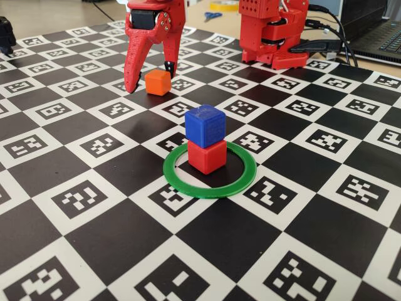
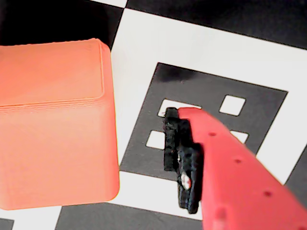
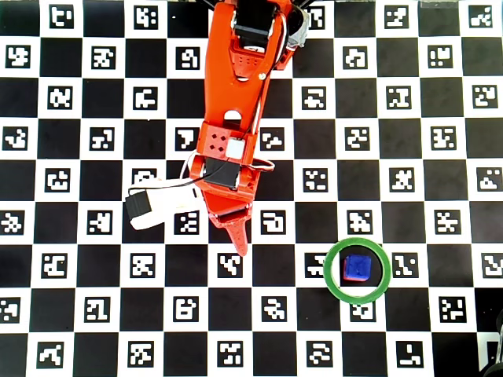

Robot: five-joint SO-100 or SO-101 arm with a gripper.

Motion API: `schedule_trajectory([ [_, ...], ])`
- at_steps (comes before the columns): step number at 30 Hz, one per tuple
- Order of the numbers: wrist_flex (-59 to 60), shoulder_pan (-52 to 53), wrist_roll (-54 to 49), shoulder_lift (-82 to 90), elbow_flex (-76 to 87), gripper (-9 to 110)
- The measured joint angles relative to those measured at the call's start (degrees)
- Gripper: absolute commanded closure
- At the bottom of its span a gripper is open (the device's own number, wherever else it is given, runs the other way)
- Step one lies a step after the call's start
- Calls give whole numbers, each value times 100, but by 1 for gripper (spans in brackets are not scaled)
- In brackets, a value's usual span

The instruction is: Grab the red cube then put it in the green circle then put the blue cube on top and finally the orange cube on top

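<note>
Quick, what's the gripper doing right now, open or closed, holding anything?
Gripper: open, holding nothing; its fingers straddle the orange cube, which sits on the mat.

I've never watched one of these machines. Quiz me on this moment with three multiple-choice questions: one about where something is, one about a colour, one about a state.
1. Where is the orange cube?
A. On top of the stack
B. On the checkered mat, between the fingers of the tool
C. Inside the green circle

2. What colour is the cube directly under the blue cube?
A. Red
B. Orange
C. Green

3. What state is the tool in?
A. Shut on the orange cube and lifting it
B. Shut and empty
C. Open, one finger on each side of the orange cube

Answers:
1 B: the fixed view shows it on the mat, away from the ring.
2 A: the red cube sits beneath it inside the ring.
3 C: in the wrist view, mat shows between the cube and the finger.
</note>
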Motion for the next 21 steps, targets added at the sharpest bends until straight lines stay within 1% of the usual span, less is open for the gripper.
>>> schedule_trajectory([
  [3,0,0,0,0,0,47],
  [6,-97,0,0,0,0,54],
  [13,-158,0,0,0,0,63],
  [18,-158,0,0,0,0,74],
  [21,-211,0,0,0,0,79],
])
